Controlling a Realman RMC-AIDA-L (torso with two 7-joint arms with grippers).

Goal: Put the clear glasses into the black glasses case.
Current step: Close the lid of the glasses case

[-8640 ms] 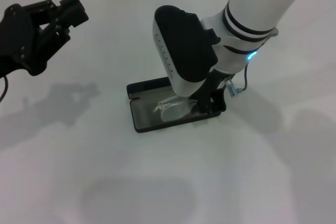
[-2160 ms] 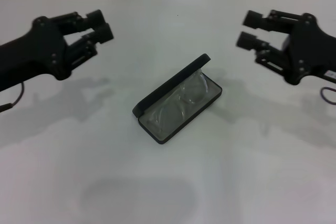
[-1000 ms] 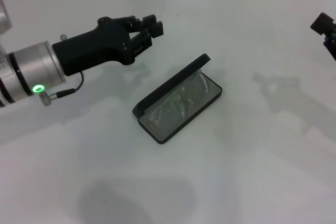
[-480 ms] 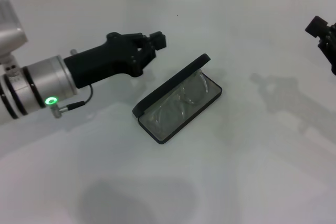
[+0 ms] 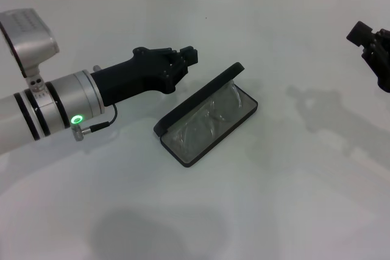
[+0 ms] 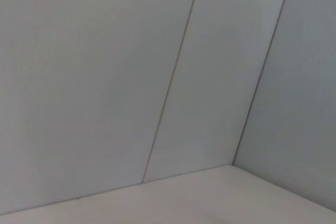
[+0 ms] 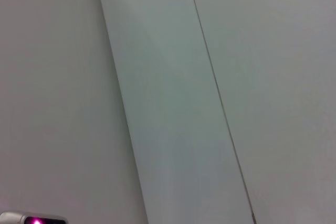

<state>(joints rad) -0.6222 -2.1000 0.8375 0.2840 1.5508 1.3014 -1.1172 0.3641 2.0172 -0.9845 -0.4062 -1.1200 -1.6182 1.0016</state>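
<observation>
Beside black glasses case (image 5: 183, 127) lid edge, left gripper (image 5: 186, 59), seemingly closed

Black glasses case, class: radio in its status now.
Left pincer beside the raised lid, touching nothing. Right pincer parked far right. Clear glasses lying inside the black glasses case, lid half open. Nothing blocking.

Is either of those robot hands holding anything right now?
No. The left tool hangs near the lid of the black glasses case, touching nothing; the clear glasses lie inside. The right tool is far off.
</observation>
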